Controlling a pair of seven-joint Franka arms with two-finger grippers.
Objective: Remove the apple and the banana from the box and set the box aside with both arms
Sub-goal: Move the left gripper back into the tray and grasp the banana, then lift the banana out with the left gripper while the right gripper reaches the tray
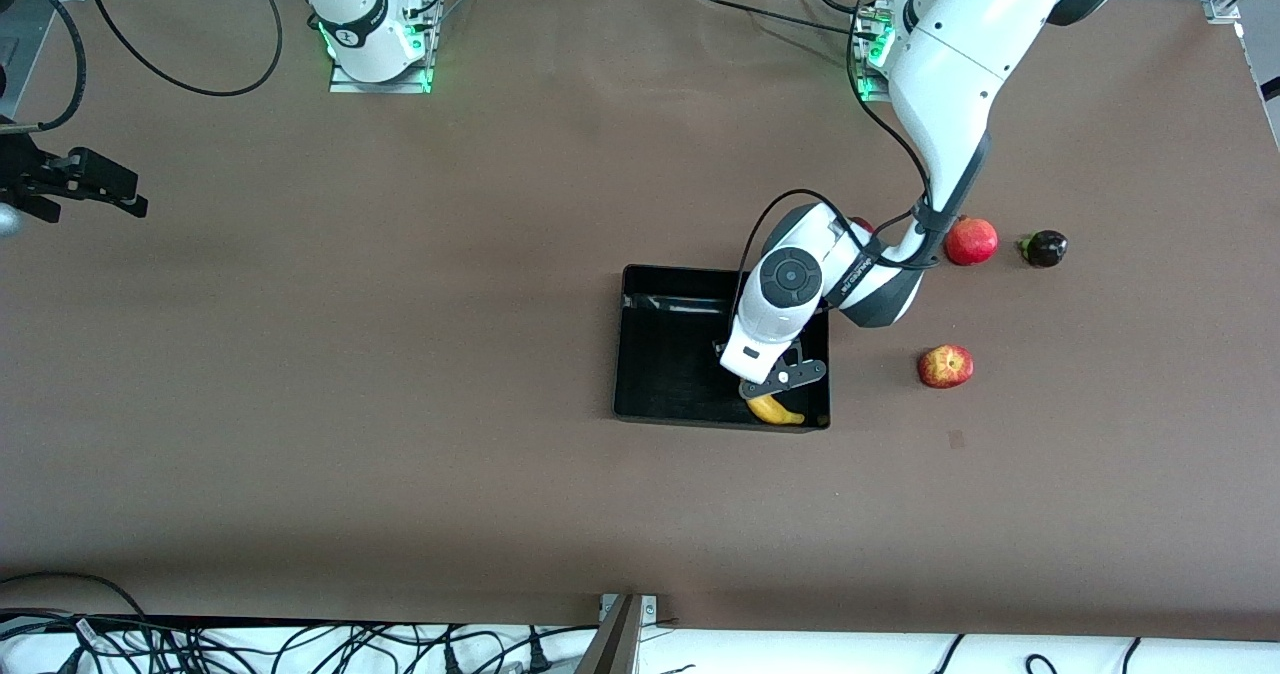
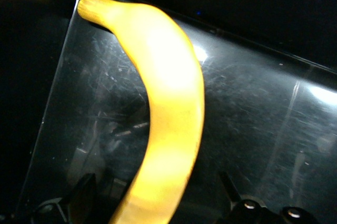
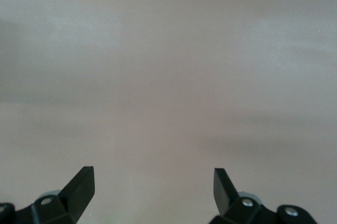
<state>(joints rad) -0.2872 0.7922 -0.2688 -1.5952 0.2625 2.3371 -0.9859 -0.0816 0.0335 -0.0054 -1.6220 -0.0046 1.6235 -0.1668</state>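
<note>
Banana in box on brown table; apple outside.

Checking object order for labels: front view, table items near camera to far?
Yellow curved banana in black plastic box → red-yellow apple → dark purple round fruit → red pomegranate.

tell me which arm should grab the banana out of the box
Left. The left gripper is open and down in the box, straddling the banana. The right gripper waits open over bare table, away from the box.
</note>
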